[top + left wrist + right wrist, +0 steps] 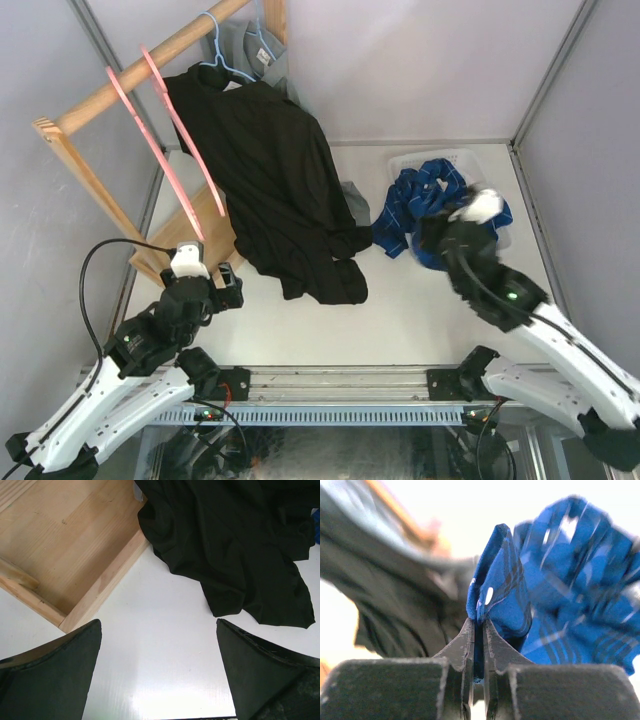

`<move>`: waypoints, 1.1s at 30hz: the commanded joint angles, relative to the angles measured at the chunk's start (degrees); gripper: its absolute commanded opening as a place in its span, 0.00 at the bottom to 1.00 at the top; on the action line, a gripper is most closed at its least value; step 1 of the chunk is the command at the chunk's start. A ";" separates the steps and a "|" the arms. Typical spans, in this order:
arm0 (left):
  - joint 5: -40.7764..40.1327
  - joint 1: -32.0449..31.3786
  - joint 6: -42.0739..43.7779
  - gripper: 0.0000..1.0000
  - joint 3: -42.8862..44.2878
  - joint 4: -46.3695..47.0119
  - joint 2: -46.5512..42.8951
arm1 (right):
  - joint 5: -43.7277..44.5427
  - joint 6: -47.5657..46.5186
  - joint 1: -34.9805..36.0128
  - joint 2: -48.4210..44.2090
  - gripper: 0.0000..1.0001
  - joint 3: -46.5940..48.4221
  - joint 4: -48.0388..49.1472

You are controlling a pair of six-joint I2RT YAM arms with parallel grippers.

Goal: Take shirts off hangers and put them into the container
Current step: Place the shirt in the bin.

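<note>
right end effector point(479, 623) clamped on the blue plaid shirt point(502, 580); left end effector point(159, 625) wide apart

The black shirt point(280, 190) is soft matt cloth that hangs in loose folds. The blue plaid shirt point(415, 200) is thinner woven cloth, crumpled. The grey shirt point(240, 40) is dull cloth too. The wooden rack point(75, 545) is pale bare wood, smooth, with fine grain. The pink hangers point(185, 132) look like plastic and the light-blue hanger point(215, 45) like thin wire. The counter point(165, 645) is smooth, white and faintly glossy. The container point(405, 160) is white plastic. The left hand point(159, 630) has matt black fingers point(60, 675), slightly rough.
</note>
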 commanded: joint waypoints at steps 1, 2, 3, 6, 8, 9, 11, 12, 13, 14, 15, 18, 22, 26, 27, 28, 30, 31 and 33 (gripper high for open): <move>0.19 0.50 0.79 1.00 2.04 2.18 0.34 | 2.77 -12.77 -8.56 -4.24 0.00 6.09 11.11; 0.21 0.53 0.79 1.00 2.02 2.19 0.34 | -0.37 -13.49 -13.81 -3.05 0.00 7.68 11.28; 0.15 0.55 0.79 1.00 2.08 2.16 0.41 | -4.54 -13.20 -18.07 -1.21 0.00 9.74 10.18; 0.05 0.55 0.79 0.99 2.03 2.15 0.40 | -15.44 -9.87 -29.35 6.89 0.00 13.71 6.49; 0.09 0.55 0.80 1.00 2.06 2.10 0.33 | -21.65 -8.88 -34.03 13.53 0.00 14.12 6.03; 0.06 0.55 0.79 0.99 2.06 2.10 0.30 | -26.71 -9.50 -35.69 17.94 0.00 14.50 5.69; 0.21 0.54 0.79 0.99 2.09 2.14 0.33 | -34.00 -9.81 -37.31 27.32 0.03 16.34 2.59; 0.25 0.55 0.79 0.99 2.01 2.16 0.34 | -38.02 -10.78 -37.44 32.55 0.04 17.61 0.39; 0.25 0.55 0.79 0.99 2.05 2.08 0.34 | -40.91 -11.56 -37.21 37.05 0.05 18.89 -1.78; 0.15 0.55 0.81 0.99 2.15 2.00 0.29 | -40.31 -11.25 -36.59 41.22 0.06 19.18 -3.35; 0.06 0.55 0.75 0.99 2.13 1.99 0.19 | -39.99 -11.55 -36.12 44.57 0.07 19.15 -4.37; -0.29 0.55 0.51 0.99 2.11 1.76 -0.22 | -35.51 -11.49 -35.06 48.81 0.09 15.26 -3.30; -0.41 0.55 0.35 0.99 1.95 1.81 -0.73 | -30.26 -10.18 -37.00 48.18 0.12 10.01 -2.41; -0.22 0.55 0.43 0.99 1.98 1.92 -0.17 | -27.78 -8.16 -40.67 40.45 0.13 2.08 -1.42; -0.10 0.55 0.45 0.99 2.00 1.95 0.01 | -27.32 -8.21 -41.36 37.45 0.14 0.73 -1.14; 0.10 0.55 0.55 0.99 1.96 2.17 0.25 | -27.26 -8.75 -42.00 34.57 0.16 -0.01 -1.08; 0.60 0.55 0.84 1.00 1.98 2.34 0.74 | -30.19 -11.60 -42.80 29.07 0.18 -0.24 -0.02; 0.94 0.55 0.99 0.99 2.05 2.42 1.01 | -33.95 -13.29 -43.03 26.60 0.22 0.22 0.82; 1.29 0.51 1.13 1.00 2.13 2.51 1.51 | -39.26 -15.54 -43.03 22.92 0.30 2.27 0.82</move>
